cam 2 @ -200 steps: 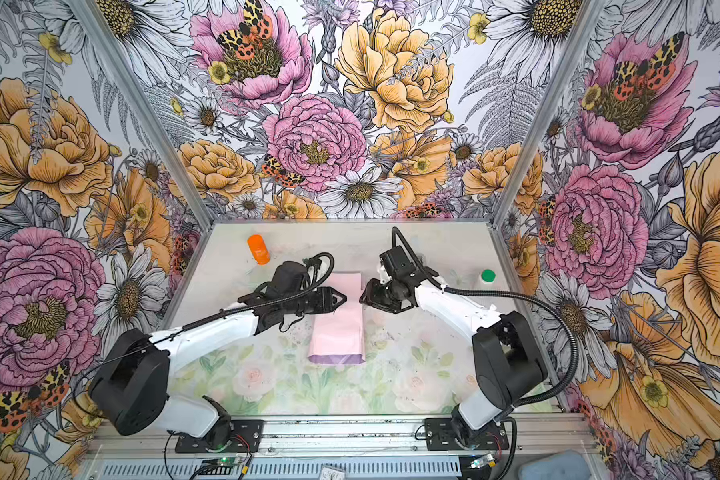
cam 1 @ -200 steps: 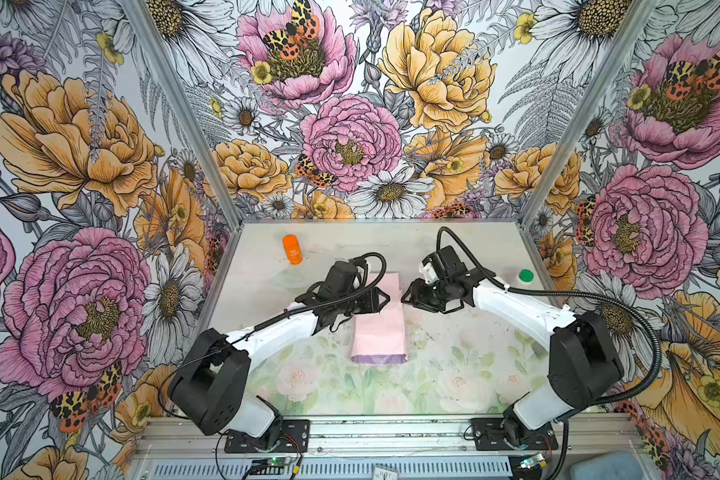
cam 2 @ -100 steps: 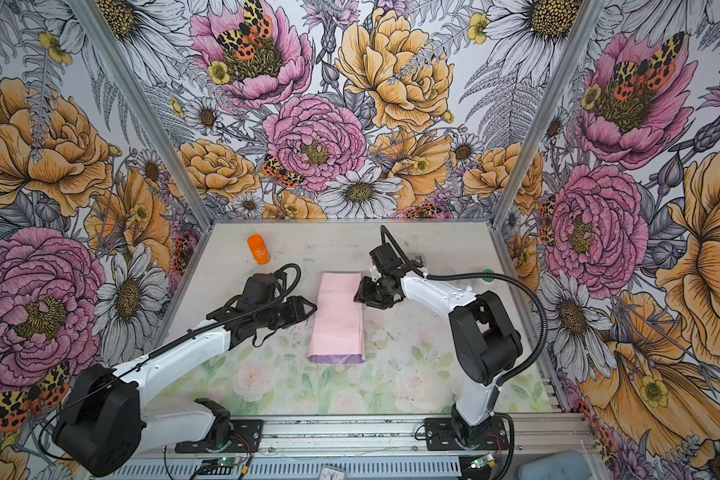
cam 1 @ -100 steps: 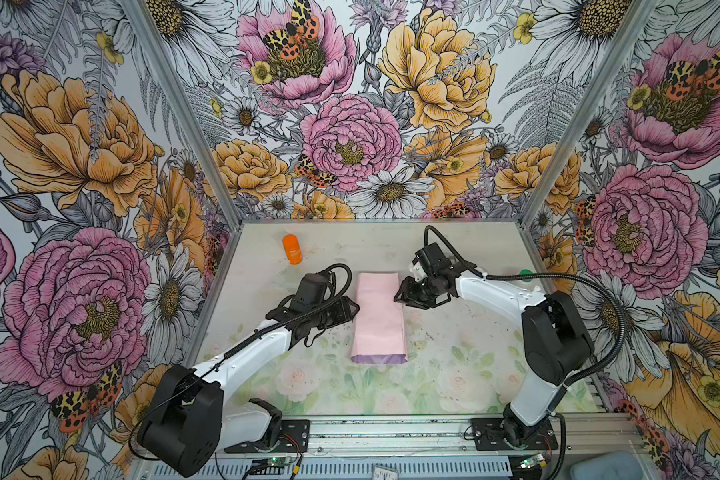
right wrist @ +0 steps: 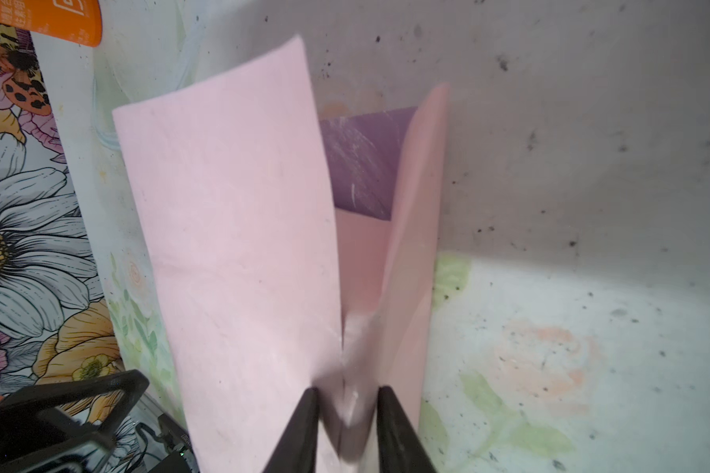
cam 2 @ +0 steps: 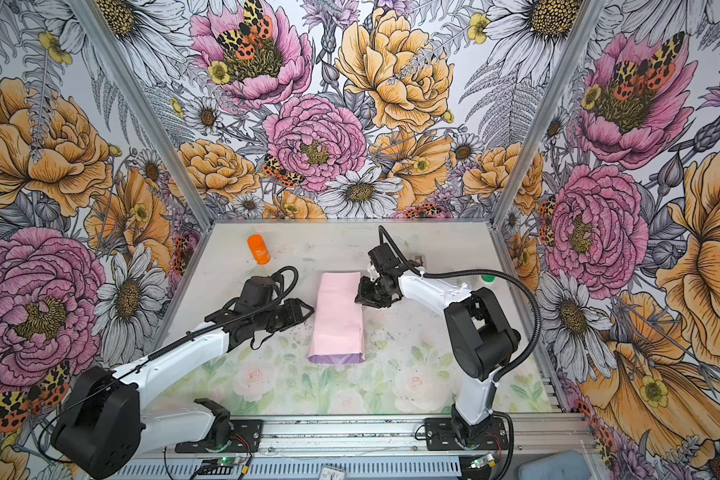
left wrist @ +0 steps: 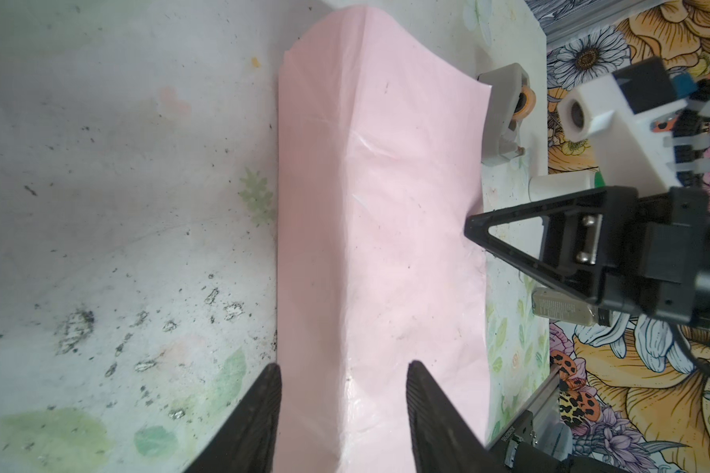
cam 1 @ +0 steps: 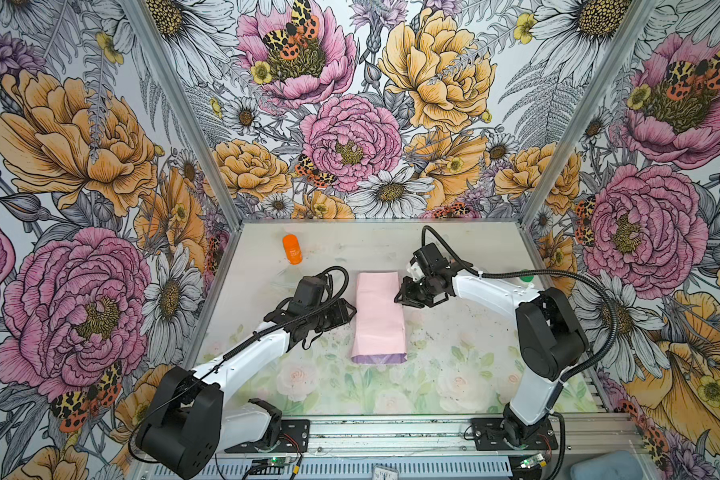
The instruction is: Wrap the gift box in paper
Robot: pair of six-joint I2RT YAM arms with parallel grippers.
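Two flaps of the paper (cam 1: 378, 316) are folded over into one long, low, pale-pink packet lying mid-bench. Its length runs from the far edge toward the near one, and a glossy lilac strip shows at the near end. The matte pink sheet is creased and humped along its middle; the gift box is mostly hidden.

The left gripper (cam 1: 350, 311) sits just beside the packet's left long side, its ribbed black fingers (left wrist: 263, 409) spread with nothing clamped. The right gripper (right wrist: 347, 393) is at the right long side, toward the far end, its fingers still close together but opening around a bunched fold of paper.

The bench (cam 1: 454, 365) has a faded floral print, scuffed and speckled black. An orange bottle (cam 1: 292, 248) is near its far left corner. A grey tape dispenser (left wrist: 503, 118) and a green-capped white bottle (cam 2: 488, 279) sit toward the right edge, partly behind the right arm.
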